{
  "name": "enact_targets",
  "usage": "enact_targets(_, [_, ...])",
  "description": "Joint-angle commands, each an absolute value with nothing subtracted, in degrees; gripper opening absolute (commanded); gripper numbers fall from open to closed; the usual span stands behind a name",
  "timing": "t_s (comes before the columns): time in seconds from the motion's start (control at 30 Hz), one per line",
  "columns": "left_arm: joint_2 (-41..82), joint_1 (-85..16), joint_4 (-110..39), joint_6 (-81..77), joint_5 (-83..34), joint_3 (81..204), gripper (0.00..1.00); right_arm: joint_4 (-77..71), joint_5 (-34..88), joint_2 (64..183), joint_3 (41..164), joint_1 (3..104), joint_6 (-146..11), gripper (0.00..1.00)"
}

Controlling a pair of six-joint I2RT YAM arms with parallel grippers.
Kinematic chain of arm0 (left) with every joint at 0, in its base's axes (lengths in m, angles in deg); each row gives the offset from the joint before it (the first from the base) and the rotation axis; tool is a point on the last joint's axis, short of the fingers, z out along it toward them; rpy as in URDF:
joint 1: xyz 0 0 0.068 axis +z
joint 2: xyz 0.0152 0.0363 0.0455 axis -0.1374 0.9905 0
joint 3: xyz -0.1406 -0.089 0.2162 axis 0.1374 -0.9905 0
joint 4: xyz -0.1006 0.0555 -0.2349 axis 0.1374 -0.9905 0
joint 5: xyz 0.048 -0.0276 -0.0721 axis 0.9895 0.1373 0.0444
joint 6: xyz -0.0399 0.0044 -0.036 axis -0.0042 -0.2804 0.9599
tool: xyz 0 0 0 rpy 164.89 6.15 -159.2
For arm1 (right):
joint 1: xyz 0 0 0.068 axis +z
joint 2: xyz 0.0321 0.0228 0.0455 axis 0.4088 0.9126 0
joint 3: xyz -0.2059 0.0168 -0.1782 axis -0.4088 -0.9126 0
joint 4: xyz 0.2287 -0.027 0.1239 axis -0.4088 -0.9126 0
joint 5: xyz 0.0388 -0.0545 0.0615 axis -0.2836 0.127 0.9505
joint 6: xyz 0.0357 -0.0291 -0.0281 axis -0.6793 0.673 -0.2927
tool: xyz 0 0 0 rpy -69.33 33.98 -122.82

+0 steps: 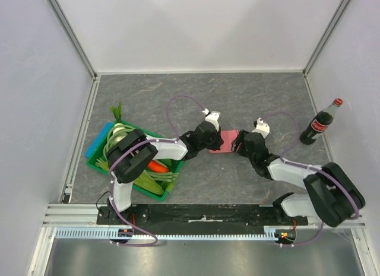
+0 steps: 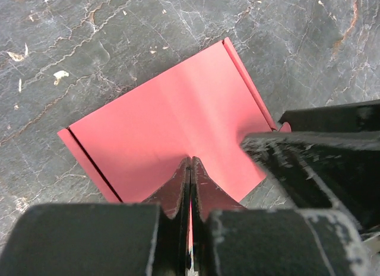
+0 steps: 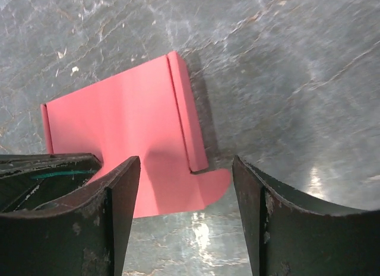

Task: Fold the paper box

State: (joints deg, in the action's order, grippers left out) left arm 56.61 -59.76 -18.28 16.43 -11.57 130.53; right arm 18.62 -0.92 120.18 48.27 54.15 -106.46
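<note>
The paper box (image 1: 224, 140) is a flat pink card cut-out with narrow folded flaps, lying on the grey table between the two arms. My left gripper (image 1: 210, 139) is shut on the card's near edge, and a pink sliver shows between its fingers (image 2: 190, 163). In the left wrist view the card (image 2: 178, 116) spreads out ahead, creased along its left and right sides. My right gripper (image 1: 240, 143) is open at the card's other side. In the right wrist view its fingers (image 3: 186, 161) straddle the card (image 3: 119, 116) near a rounded tab (image 3: 214, 184), touching nothing.
A green crate (image 1: 93, 163) holding a carrot and green vegetables sits at the left beside the left arm. A cola bottle (image 1: 320, 123) stands upright at the right wall. White walls enclose the table on three sides.
</note>
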Motion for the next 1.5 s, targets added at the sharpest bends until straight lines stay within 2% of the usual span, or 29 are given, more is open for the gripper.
enact_targets(0.0, [59.3, -59.7, -23.5, 16.0, -10.0, 126.8, 0.02, 9.2, 3.7, 113.0, 52.8, 50.6, -99.9, 0.71])
enact_targets(0.07, [57.2, -59.7, -23.4, 15.3, -10.5, 126.3, 0.03, 6.8, 7.8, 112.9, 54.8, 49.2, -97.8, 0.72])
enact_targets(0.17, [53.8, -59.6, -23.5, 13.9, -12.3, 126.2, 0.1, 6.2, 10.3, 113.0, 55.8, 48.6, -95.5, 0.72])
enact_targets(0.27, [49.5, -59.2, -24.0, 13.3, -15.1, 126.9, 0.24, 10.1, 13.8, 114.3, 54.0, 47.9, -95.1, 0.66])
enact_targets(0.3, [48.4, -59.1, -24.0, 13.4, -15.8, 127.2, 0.32, 10.3, 13.9, 114.9, 53.6, 47.8, -95.1, 0.64])
enact_targets(0.4, [43.6, -58.1, -24.1, 13.5, -18.7, 126.9, 0.44, 11.9, 14.5, 116.5, 52.4, 47.8, -94.3, 0.6])
enact_targets(0.57, [38.0, -54.1, -25.2, 14.7, -22.3, 123.0, 0.5, 15.4, 16.0, 118.8, 50.1, 47.8, -93.8, 0.59])
enact_targets(0.8, [35.2, -50.4, -25.0, 15.4, -24.6, 118.1, 0.49, 11.8, 13.3, 117.9, 49.6, 47.8, -96.3, 0.52])
enact_targets(0.93, [41.5, -49.8, -25.1, 15.6, -24.7, 119.9, 0.51, 14.0, 14.1, 121.8, 49.8, 47.8, -97.2, 0.48])
enact_targets(1.0, [43.5, -49.1, -24.8, 15.9, -25.1, 121.1, 0.52, 14.6, 13.7, 123.2, 50.2, 47.7, -97.4, 0.41])
enact_targets(1.1, [46.4, -47.4, -21.5, 17.9, -29.4, 120.7, 0.52, 15.1, 13.2, 124.1, 49.8, 47.6, -98.0, 0.38])
enact_targets(1.3, [49.2, -46.7, -17.8, 20.0, -31.4, 119.2, 0.46, 15.1, 12.8, 123.1, 48.2, 47.0, -100.8, 0.28])
enact_targets(1.47, [50.5, -46.7, -21.3, 18.5, -29.2, 121.2, 0.39, 11.6, 14.1, 121.7, 50.3, 46.5, -100.5, 0.27])
